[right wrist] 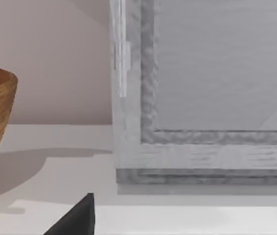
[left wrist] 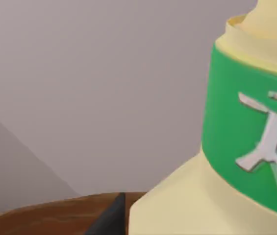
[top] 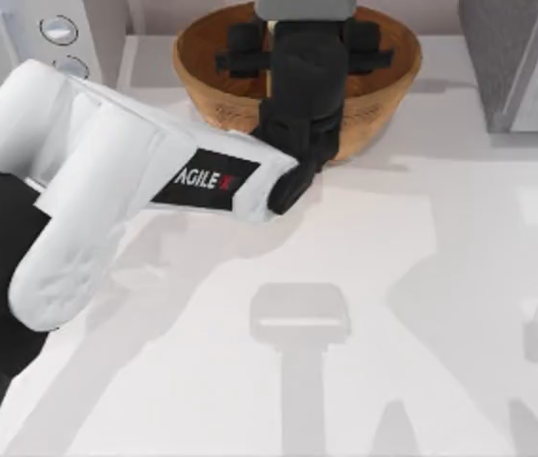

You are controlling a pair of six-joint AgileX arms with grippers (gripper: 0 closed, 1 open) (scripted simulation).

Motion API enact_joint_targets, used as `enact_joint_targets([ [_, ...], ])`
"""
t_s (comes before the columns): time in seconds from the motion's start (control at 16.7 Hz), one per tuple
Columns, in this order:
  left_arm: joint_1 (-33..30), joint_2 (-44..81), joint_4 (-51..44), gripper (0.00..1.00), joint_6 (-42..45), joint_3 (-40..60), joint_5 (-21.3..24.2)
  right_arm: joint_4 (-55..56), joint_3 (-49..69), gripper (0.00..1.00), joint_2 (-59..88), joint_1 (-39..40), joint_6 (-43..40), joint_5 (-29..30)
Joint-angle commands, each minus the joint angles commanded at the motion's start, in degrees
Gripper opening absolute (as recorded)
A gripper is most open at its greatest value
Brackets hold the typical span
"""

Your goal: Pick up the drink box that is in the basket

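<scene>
Drink box (left wrist: 216, 196) is seen very close in the left wrist view: pale-yellow body, green band with a white graphic, brown basket rim just beside it at the base. From that, the box is judged to be inside the basket (top: 383, 95), though from above it is hidden under the arm.

Basket sits at the far edge of the bench (top: 421, 286), near the middle. Left gripper (top: 297, 48) is reached down into it from above. Whether the jaws are spread or closed cannot be told; no contact with the box is visible either.

Progress, as a judgement: approach is done, gripper is at the box. Grasp not confirmed, lift not yet made. Left to do: close on the carton, raise it clear of the rim.

Right arm is parked to the right; its wrist view faces a grey appliance (right wrist: 202, 98) and the basket's side.
</scene>
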Motion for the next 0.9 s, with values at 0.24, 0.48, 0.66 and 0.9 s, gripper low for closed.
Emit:
enact_joint_targets([
  [0.24, 0.0, 0.0, 0.0, 0.32, 0.0, 0.0, 0.0, 0.0, 0.0, 1.00, 0.0, 0.0, 0.0, 0.0],
  [0.48, 0.0, 0.0, 0.0, 0.02, 0.0, 0.0, 0.0, 0.0, 0.0, 1.00, 0.0, 0.0, 0.0, 0.0],
  [0.66, 0.0, 0.0, 0.0, 0.00, 0.0, 0.0, 0.0, 0.0, 0.0, 1.00, 0.0, 0.0, 0.0, 0.0],
  [0.9, 0.0, 0.0, 0.0, 0.00, 0.0, 0.0, 0.0, 0.0, 0.0, 1.00, 0.0, 0.0, 0.0, 0.0],
])
